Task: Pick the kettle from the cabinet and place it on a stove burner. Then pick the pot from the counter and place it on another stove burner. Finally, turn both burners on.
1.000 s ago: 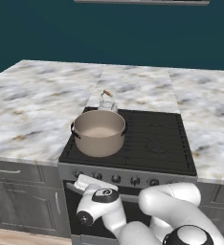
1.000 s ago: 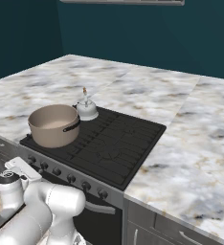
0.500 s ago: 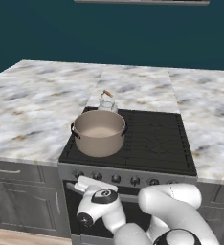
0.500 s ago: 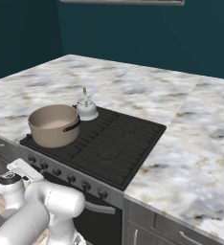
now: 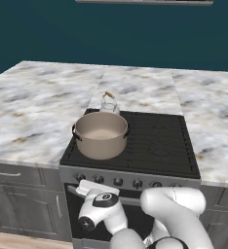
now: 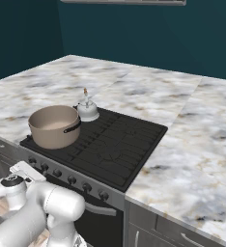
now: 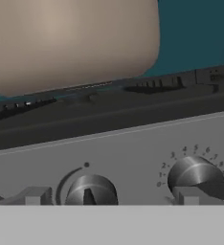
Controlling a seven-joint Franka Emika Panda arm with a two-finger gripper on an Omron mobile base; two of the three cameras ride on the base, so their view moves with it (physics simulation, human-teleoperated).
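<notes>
End effector [image 5: 90, 188] sits low at the lower left of the left base view, in front of the stove's knob row [image 5: 117, 181], jaws spread wide and holding nothing, placed there, I judge, to reach a knob. Above it the pot [image 5: 101, 134] rests on the front left burner [image 5: 89, 148], the kettle [image 5: 108, 104] just behind it on the rear burner, so both placements look done.

From the right base view, the end effector [image 6: 25, 172] shows at the lower left, below the stove front. Pot [image 6: 54, 126] and kettle [image 6: 87, 110] stand close together on the grates, with marble worktop [image 6: 187, 144] to the right.

Through the hand view, 2 knobs [image 7: 91, 190] sit just ahead of the fingertips [image 7: 35, 196], the pot's tan wall [image 7: 71, 40] looming in the upper left.
</notes>
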